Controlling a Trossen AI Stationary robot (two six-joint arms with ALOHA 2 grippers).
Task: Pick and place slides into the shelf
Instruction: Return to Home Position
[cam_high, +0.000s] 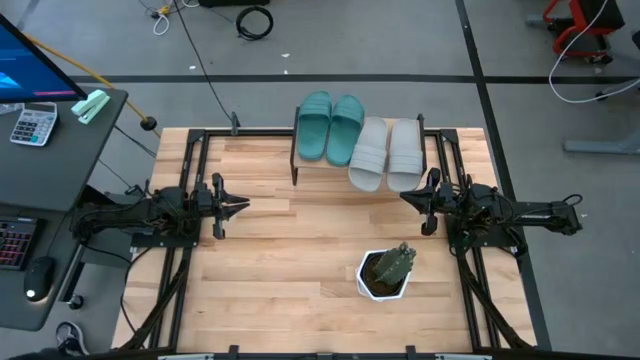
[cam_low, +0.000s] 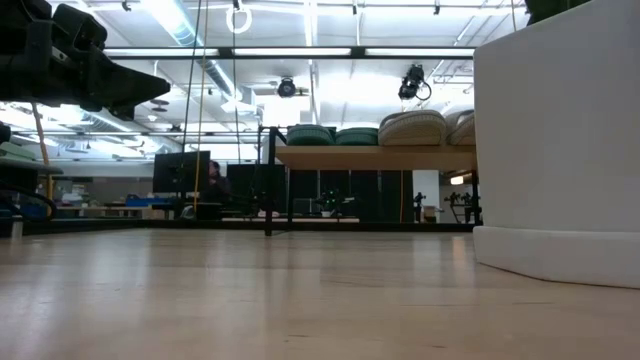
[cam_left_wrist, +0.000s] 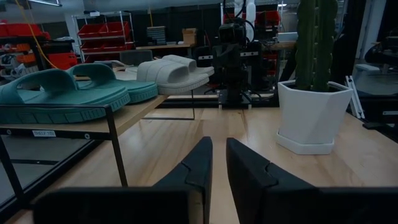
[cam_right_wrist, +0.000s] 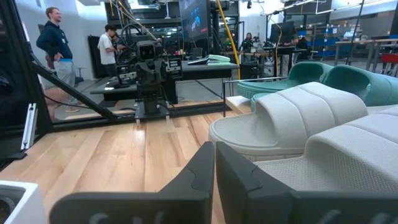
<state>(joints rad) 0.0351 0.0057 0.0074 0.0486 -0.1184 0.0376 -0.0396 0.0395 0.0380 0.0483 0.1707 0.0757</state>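
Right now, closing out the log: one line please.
slides: four on shelf | left hand: slightly open, empty, left side | right hand: shut, empty, right side | pot: upright

Room layout.
Grey floor (cam_high: 400, 40); dark desk (cam_high: 70, 155) at 9 o'clock from table (cam_high: 300, 270); black cable coil (cam_high: 254, 20) at 12 o'clock.

In your low view the white pot (cam_low: 560, 150) fills the right side and runs off the top and right edges. It hides the right end of the shelf (cam_low: 370, 157), so only a sliver of the rightmost grey slide (cam_low: 460, 128) shows. From above, the slides (cam_high: 372, 152) cover most of the shelf's top. The left wrist view crops the top of the cactus (cam_left_wrist: 317, 37).
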